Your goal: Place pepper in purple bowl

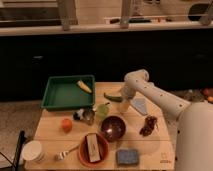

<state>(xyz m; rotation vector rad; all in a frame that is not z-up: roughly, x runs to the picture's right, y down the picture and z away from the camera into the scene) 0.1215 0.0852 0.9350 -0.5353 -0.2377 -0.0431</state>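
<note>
The slim dark-green pepper (112, 97) lies on the wooden table (55, 137) at the back middle, just right of the green tray. The gripper (123, 103) hangs at the end of the white arm, right beside the pepper's right end. The glossy purple bowl (113, 128) stands in the middle of the table, in front of the pepper and the gripper, and looks empty.
A green tray (67, 93) holds a yellow piece (84, 86). A pale green round thing (102, 110), a metal cup (88, 117), an orange ball (66, 124), an orange-red bowl (93, 150), a blue sponge (127, 157), a dark red cluster (148, 125) and a white cup (33, 150) surround the bowl.
</note>
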